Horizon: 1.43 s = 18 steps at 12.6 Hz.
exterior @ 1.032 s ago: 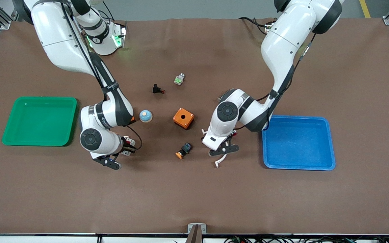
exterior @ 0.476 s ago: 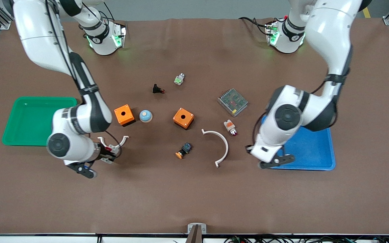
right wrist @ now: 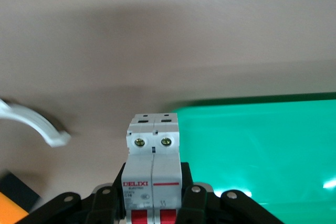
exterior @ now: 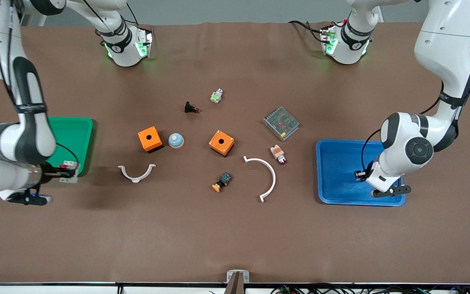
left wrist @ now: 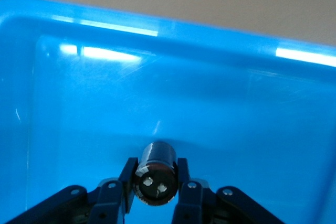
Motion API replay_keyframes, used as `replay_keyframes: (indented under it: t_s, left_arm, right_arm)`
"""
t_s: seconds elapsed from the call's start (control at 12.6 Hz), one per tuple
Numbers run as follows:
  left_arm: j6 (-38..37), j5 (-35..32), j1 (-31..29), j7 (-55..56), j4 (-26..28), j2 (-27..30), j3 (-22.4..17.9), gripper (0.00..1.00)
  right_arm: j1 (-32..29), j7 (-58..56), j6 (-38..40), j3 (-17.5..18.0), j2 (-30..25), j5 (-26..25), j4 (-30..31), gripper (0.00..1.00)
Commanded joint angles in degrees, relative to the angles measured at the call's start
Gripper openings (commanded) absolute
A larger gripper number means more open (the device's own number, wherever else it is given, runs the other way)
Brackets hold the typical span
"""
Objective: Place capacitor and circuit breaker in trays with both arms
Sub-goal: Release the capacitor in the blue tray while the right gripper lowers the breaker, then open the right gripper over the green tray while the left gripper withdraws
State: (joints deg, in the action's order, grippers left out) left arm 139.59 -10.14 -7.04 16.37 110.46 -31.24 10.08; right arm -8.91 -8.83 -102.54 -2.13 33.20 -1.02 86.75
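Both arms swung outward from the table centre within the last second, each carrying its part. At the right arm's end: right tool (exterior: 57,170) pinching the circuit breaker (right wrist: 154,157), now at the corner of the green tray (exterior: 80,124) nearest the front camera, partly over bare table (exterior: 202,237). Between the trays, left uncovered: two orange boxes, a blue-domed button, two white curved clips, a mesh-topped module, several small switches. At the left arm's end: left tool (left wrist: 156,190) pinching the capacitor (left wrist: 155,173), held over the blue tray (exterior: 398,202). Likely transport nearly done; release still pending on both sides. Surface: brown matting, grey floor past the bases.
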Motion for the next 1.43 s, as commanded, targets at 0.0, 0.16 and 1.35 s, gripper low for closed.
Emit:
replay_keyframes:
  t_s: [0.0,0.16,1.35]
  left_arm:
    - [1.57,-1.46,-1.3,-0.29,4.23,2.85,0.91,0.06]
    - [1.57,-1.46,-1.22,-0.11,3.89,2.5,0.91,0.56]
    - [-48.78,2.22,-1.3,-3.01,-26.44,27.98,8.38,1.0]
  right_arm:
    - [-7.15,-14.58,0.32,1.26,-3.31,-0.56,4.56,0.15]
    - [-10.33,-20.94,-0.55,1.26,-3.58,-0.74,7.63,0.16]
    - [-12.19,-20.87,6.18,1.78,-10.17,0.56,2.68,1.0]
